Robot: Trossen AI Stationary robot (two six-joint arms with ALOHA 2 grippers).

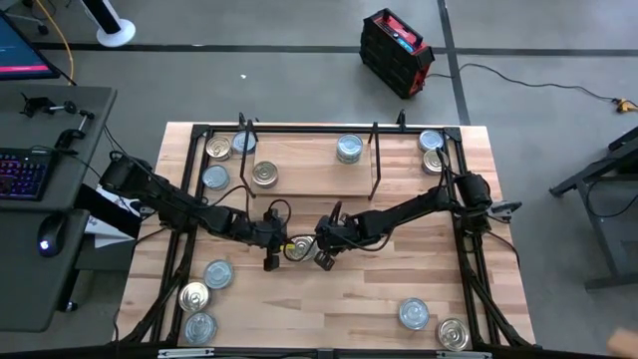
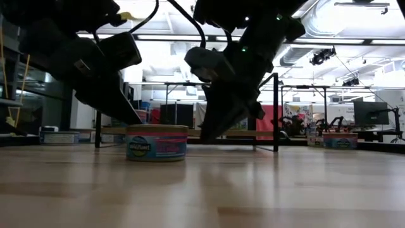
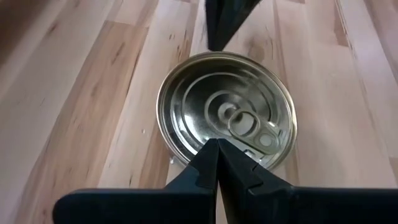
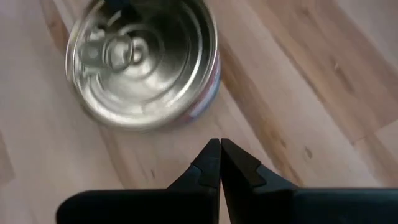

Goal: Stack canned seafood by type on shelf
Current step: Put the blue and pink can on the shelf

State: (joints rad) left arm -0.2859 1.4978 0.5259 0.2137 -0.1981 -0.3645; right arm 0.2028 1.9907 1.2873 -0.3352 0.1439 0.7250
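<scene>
- While both dark arms reach toward the middle of the light-wood bench (image 1: pixel 329 309), a small round gold-lidded tin (image 1: pixel 297 249) with a teal and pink label stands between their tips.
- The left pincer (image 1: pixel 270 261), its fingers pressed together with no gap, sits just left of that tin, holding nothing.
- The right pincer (image 1: pixel 323 258), likewise closed tight and empty, sits just right of the tin.
- The rectangular light-wood shelf (image 1: pixel 309 179) with thin black uprights lies at the far side and carries a gold-lidded tin (image 1: pixel 265 175) and a silver-blue-lidded tin (image 1: pixel 349 150).
- More tins lie beside its far corners, plus a near-left cluster (image 1: pixel 199 297) and a near-right pair (image 1: pixel 434 324).
</scene>
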